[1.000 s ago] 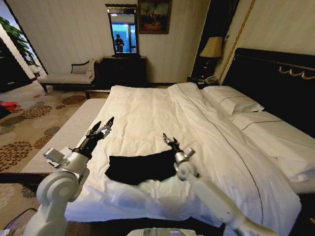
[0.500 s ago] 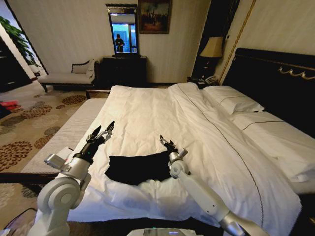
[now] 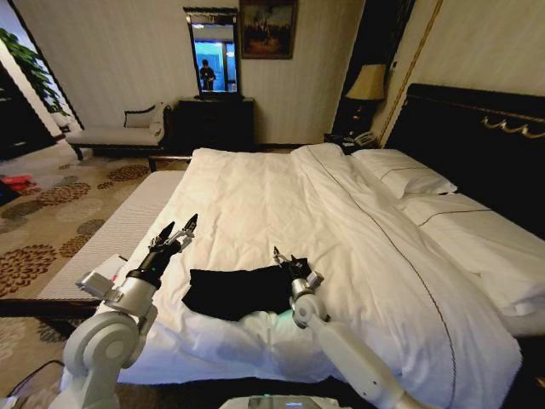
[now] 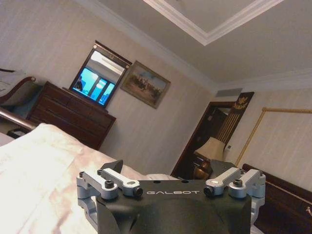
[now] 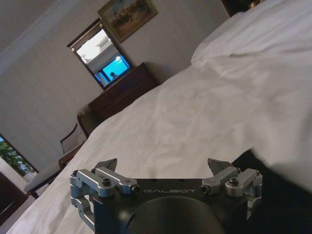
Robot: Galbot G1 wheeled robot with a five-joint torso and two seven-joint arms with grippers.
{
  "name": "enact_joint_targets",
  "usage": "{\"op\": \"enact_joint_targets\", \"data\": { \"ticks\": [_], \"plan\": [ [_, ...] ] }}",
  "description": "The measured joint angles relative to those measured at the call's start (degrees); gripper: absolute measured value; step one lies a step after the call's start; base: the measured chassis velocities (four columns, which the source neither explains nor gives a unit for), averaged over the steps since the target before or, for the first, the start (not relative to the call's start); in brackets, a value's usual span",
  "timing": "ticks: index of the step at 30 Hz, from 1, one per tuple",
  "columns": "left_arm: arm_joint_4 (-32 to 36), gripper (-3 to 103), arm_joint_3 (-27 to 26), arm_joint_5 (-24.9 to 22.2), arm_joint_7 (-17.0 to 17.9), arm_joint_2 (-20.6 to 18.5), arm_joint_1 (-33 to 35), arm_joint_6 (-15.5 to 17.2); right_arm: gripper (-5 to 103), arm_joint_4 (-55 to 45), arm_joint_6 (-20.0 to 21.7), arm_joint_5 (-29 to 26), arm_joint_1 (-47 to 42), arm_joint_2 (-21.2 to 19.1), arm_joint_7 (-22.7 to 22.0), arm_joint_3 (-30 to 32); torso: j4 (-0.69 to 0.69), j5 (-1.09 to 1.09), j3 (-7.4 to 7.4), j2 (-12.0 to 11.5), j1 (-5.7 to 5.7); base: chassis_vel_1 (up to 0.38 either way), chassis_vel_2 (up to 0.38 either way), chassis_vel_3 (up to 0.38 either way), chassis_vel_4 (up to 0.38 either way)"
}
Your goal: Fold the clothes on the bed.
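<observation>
Lying folded near the lower middle of the head view, the black T-shirt (image 3: 240, 291) rests on the bed (image 3: 281, 204). The left gripper (image 3: 176, 228) hovers left of it, jaws spread; the right gripper (image 3: 285, 261) stands over its right edge, jaws spread.

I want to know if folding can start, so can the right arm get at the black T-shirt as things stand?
Probably yes: the right gripper hangs open at the black T-shirt's far right edge on the bed, with nothing between them.

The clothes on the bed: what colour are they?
Black clothes, clearest in the head view.
</observation>
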State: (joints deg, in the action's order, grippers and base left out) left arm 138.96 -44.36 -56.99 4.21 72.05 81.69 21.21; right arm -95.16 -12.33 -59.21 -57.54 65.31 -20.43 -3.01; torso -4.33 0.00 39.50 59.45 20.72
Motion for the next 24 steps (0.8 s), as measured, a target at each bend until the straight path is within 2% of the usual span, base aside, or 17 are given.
{"op": "enact_joint_targets", "data": {
  "ticks": [7,12,16,20,24],
  "plan": [
    [0.04,100,-0.42,-0.09,-0.02,-0.74,0.0,-0.14,100,-7.27,0.1,0.83,-7.8,-3.88,-0.99,2.39,0.0,0.0,0.0,0.0,0.0,0.0,0.0,0.0,0.0],
    [-0.28,100,-0.3,-0.07,-0.01,-0.59,0.04,-0.19,100,-9.72,0.73,1.5,-9.98,-4.73,-1.72,2.68,0.0,0.01,0.0,0.0,0.0,0.0,0.0,0.0,0.0],
    [-0.33,100,-0.2,0.04,0.0,-0.25,0.13,-0.2,100,-10.78,1.4,1.53,-8.95,-5.03,-2.79,2.51,0.0,0.0,0.0,0.0,0.0,0.0,0.0,0.0,0.0],
    [-0.32,100,-0.28,0.07,0.06,-0.17,0.29,-0.26,100,-10.66,2.06,1.24,-4.38,-5.77,-3.37,1.12,0.01,0.0,0.0,0.0,0.0,0.0,0.0,0.0,0.0],
    [-0.23,100,-0.65,0.03,0.14,-0.1,0.34,-0.31,100,-5.87,1.98,1.08,2.39,-4.91,-1.71,-2.97,0.0,-0.01,0.01,0.0,0.0,0.0,0.0,0.0,0.0]
  ]
}}
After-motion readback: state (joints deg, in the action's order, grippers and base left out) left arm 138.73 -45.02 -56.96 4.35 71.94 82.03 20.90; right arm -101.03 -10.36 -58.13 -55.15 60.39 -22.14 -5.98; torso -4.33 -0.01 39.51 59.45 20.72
